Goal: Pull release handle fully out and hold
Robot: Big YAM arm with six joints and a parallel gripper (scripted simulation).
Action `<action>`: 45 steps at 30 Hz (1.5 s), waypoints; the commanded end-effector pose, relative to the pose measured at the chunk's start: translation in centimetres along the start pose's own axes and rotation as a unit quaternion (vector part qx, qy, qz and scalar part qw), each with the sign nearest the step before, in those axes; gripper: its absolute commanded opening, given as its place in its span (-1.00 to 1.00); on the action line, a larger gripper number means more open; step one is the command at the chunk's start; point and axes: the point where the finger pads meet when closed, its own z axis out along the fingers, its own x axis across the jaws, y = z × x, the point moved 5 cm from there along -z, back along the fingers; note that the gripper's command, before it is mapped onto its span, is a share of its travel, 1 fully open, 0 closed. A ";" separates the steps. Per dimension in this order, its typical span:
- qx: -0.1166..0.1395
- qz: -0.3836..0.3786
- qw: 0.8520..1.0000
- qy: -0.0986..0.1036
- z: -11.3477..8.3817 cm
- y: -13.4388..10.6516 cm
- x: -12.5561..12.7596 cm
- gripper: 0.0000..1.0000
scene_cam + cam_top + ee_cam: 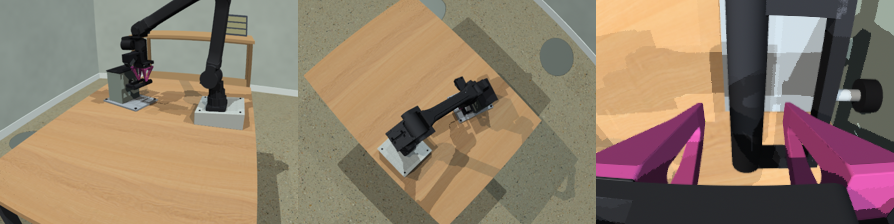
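Black arm (216,38) rises from a white pedestal (200,118) on the wooden surface (128,159) and reaches over to a grey housing (116,86) on a bolted base plate (136,106). Tool (142,80) points down, magenta fingers (147,72) straddling the black release handle (138,84), not closed on it. Wooden shelf (200,36) stands behind.

On your desk (123,164) two things stand near the far edge in the exterior view: the arm's pedestal (203,118) to the right, and the housing (116,86) on its base plate (133,105) to the left, well apart from it. The arm reaches up from the pedestal and over to the housing, so the end effector (142,80) hangs just in front of it, above the plate. The release handle (748,76) lies between the fingers (whether they touch it, you cannot tell from the wrist view). Behind the desk stands a shelf (200,36) against the wall.
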 end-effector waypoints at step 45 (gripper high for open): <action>0.001 -0.002 1.000 0.004 0.9 -0.3 -0.6 -0.05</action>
